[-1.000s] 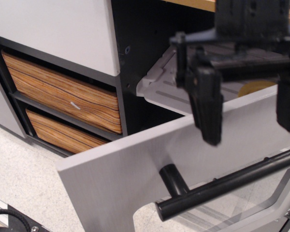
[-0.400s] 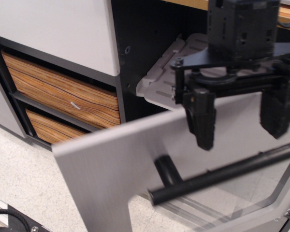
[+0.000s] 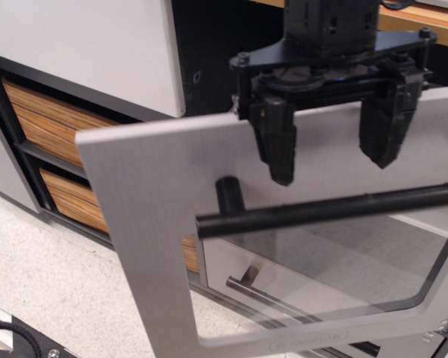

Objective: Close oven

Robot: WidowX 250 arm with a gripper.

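Note:
The oven's brushed silver-grey door (image 3: pixel 149 194) stands nearly upright, swung most of the way up toward the black oven opening. Its thick black bar handle (image 3: pixel 328 210) runs across the door above the clear window (image 3: pixel 336 261). My black gripper (image 3: pixel 334 153) is open and empty, its two fingers (image 3: pixel 278 145) hanging in front of the door's upper part, just above the handle. The inside of the oven and its rack are hidden behind the door.
Two wood-grain drawers (image 3: pixel 48 119) in a black frame sit at the left, under a white panel (image 3: pixel 82 45). A speckled light floor (image 3: pixel 52 283) lies below. A thin metal bar (image 3: pixel 261 292) shows through the window.
The oven door has swung up from half-open to nearly upright, hiding the grey rack. My gripper has moved a little sideways, staying about level, still open above the handle.

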